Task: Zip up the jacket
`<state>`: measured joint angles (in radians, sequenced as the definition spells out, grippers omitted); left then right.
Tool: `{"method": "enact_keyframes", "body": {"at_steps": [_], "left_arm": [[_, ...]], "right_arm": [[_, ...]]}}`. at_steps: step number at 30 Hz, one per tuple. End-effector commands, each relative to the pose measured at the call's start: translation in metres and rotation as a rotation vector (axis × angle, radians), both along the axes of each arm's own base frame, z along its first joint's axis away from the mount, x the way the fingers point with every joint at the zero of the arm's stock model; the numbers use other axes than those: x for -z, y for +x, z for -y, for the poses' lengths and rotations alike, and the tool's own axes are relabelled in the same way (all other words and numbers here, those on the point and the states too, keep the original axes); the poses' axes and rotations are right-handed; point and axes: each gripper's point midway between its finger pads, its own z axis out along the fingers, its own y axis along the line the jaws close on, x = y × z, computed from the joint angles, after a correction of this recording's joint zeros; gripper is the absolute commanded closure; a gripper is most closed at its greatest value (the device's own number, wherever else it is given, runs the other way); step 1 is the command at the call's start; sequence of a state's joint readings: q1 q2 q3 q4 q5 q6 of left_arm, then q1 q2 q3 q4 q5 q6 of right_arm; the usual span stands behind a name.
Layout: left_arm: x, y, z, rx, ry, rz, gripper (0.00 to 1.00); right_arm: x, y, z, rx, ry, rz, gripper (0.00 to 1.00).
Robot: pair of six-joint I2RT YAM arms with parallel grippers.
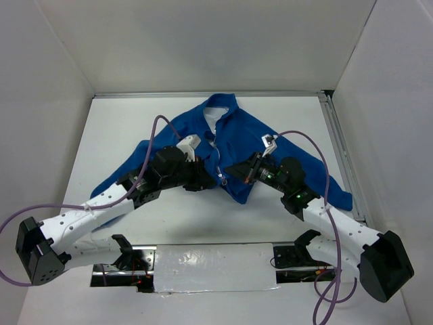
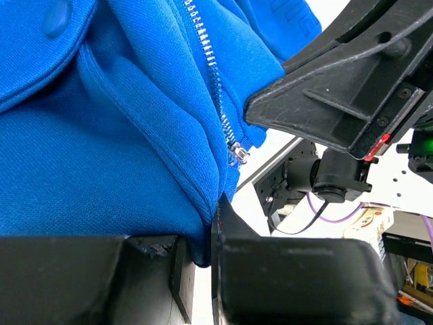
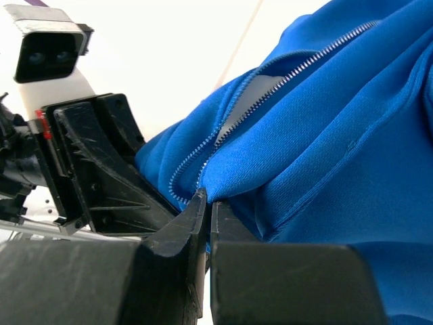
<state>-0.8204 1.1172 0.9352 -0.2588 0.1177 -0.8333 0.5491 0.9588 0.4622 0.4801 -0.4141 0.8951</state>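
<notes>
**Pinching the hem, with the zipper running away up the desk**

Holding the jacket [image 1: 233, 145] at its bottom front edge with both tools, I have it spread on the white desk [image 1: 122, 128], collar at the far side, hem toward my bases. My left tool [image 2: 203, 250] is clamped on the blue hem just below the zipper's lower end, and my right tool [image 3: 206, 220] is pinched shut on the facing edge of fabric; the two sit a little apart at the centre. The zipper [image 2: 220, 101] runs straight from these grips toward the collar, its teeth parted higher up over the white lining [image 3: 254, 91]. The small slider [image 2: 238, 154] hangs just above my left tool, so I judge that arm the nearer one to pull it away from me.
</notes>
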Motion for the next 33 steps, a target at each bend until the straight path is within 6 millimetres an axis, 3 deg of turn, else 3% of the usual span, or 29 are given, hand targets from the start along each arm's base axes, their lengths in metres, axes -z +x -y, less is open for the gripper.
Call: {"method": "enact_keyframes", "body": {"at_steps": [1, 4, 10, 16, 17, 20, 21, 22, 24, 26, 27, 29, 33], "left_arm": [[0.006, -0.019, 0.002, 0.083, 0.041, -0.017, 1.00], [-0.001, -0.011, 0.002, 0.035, 0.056, -0.032, 1.00], [-0.010, 0.009, 0.001, -0.036, 0.059, -0.078, 1.00], [-0.016, 0.014, 0.000, -0.059, 0.052, -0.076, 1.00], [-0.016, 0.015, -0.001, -0.068, 0.054, -0.077, 1.00], [-0.018, 0.018, -0.003, -0.082, 0.053, -0.084, 1.00], [-0.018, 0.018, -0.003, -0.092, 0.051, -0.097, 1.00], [-0.016, 0.020, -0.004, -0.099, 0.056, -0.105, 1.00], [-0.016, 0.021, -0.005, -0.108, 0.053, -0.119, 1.00], [-0.012, 0.024, -0.008, -0.127, 0.065, -0.146, 1.00], [-0.012, 0.024, -0.008, -0.129, 0.065, -0.152, 1.00], [-0.012, 0.025, -0.009, -0.135, 0.063, -0.166, 1.00], [-0.012, 0.025, -0.008, -0.144, 0.057, -0.196, 1.00]], "right_arm": [[-0.027, 0.021, 0.009, 0.086, 0.023, 0.064, 1.00], [-0.006, 0.022, 0.008, 0.102, -0.099, 0.031, 0.99], [0.023, 0.014, 0.002, 0.100, -0.277, -0.022, 0.78], [0.019, 0.010, 0.003, 0.093, -0.298, 0.000, 0.50], [0.017, 0.010, 0.003, 0.092, -0.302, 0.006, 0.37], [0.017, 0.008, 0.002, 0.083, -0.341, 0.009, 0.33], [0.028, 0.006, 0.004, 0.078, -0.388, -0.021, 0.27], [0.027, 0.006, 0.003, 0.079, -0.406, -0.012, 0.24], [0.038, 0.002, 0.006, 0.080, -0.479, -0.029, 0.23], [0.033, -0.004, 0.004, 0.086, -0.515, -0.003, 0.21], [0.032, -0.008, 0.002, 0.088, -0.534, 0.016, 0.08], [0.027, -0.015, 0.004, 0.091, -0.567, 0.049, 0.03], [0.033, -0.035, -0.003, 0.125, -0.653, 0.070, 0.00]]}}
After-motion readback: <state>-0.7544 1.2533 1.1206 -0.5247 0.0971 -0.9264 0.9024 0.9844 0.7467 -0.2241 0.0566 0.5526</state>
